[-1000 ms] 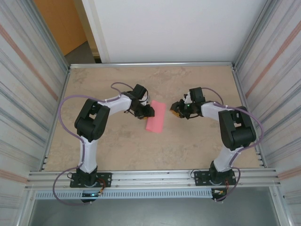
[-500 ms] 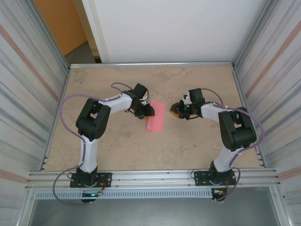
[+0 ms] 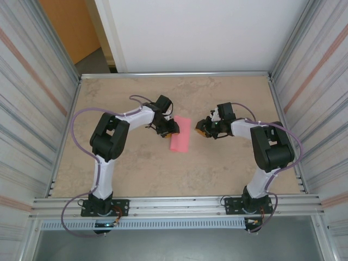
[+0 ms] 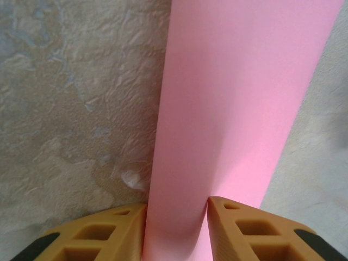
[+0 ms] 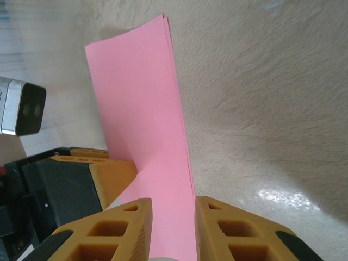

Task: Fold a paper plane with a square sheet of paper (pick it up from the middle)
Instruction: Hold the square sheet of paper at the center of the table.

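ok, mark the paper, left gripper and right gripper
paper [image 3: 180,136], top view, middle of the pink sheet
left gripper [image 4: 176,205], left wrist view, midway between its fingertips
right gripper [image 5: 173,204], right wrist view, midway between its fingertips

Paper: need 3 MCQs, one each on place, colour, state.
1. Where does the paper lie? A by the left arm's base; B between the left gripper and right gripper; C at the far right corner.
2. Its colour? A blue; B white; C pink.
3. Its state? A folded into a narrow strip; B crumpled ball; C finished dart.
B, the top view puts it between them; C, it is pink in all views; A, the right wrist view shows layered edges.
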